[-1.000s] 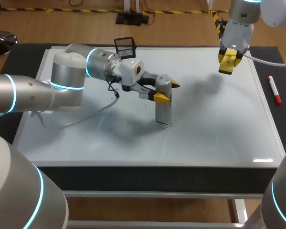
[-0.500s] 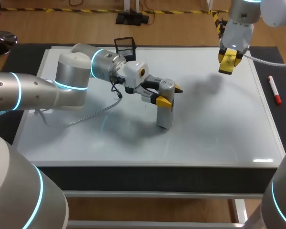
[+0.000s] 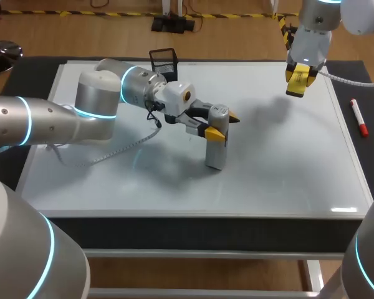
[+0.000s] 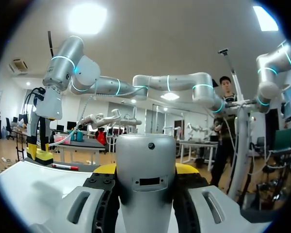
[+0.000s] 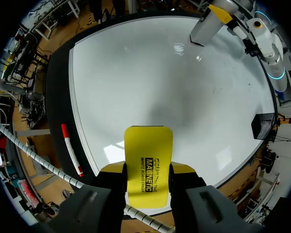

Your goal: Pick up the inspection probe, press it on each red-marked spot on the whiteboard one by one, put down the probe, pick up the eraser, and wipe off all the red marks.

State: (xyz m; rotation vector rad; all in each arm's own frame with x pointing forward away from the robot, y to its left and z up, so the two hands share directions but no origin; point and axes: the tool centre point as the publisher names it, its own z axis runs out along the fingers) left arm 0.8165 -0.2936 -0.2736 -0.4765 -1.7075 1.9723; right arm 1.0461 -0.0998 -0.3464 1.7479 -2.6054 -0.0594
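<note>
The grey cylindrical inspection probe [image 3: 215, 148] stands upright with its lower end on the whiteboard [image 3: 280, 162], near the middle. My left gripper [image 3: 219, 123] is shut on its top, one yellow tip on each side; in the left wrist view the probe [image 4: 146, 179] fills the gap between the fingers. My right gripper [image 3: 297, 82] hangs above the board's far right part, shut on the yellow eraser [image 5: 148, 160]. From there the probe [image 5: 206, 26] shows far ahead. No red mark is plainly visible; the spot under the probe is hidden.
A red marker pen [image 3: 358, 117] lies on the dark strip just right of the board. A black mesh holder [image 3: 164, 60] stands at the board's far edge, behind my left arm. A cable from my left arm trails over the board's left part [image 3: 121, 148].
My left gripper has carried the probe slightly right and toward the front, onto a small mark that showed beside its tip earlier. The right arm has kept still.
</note>
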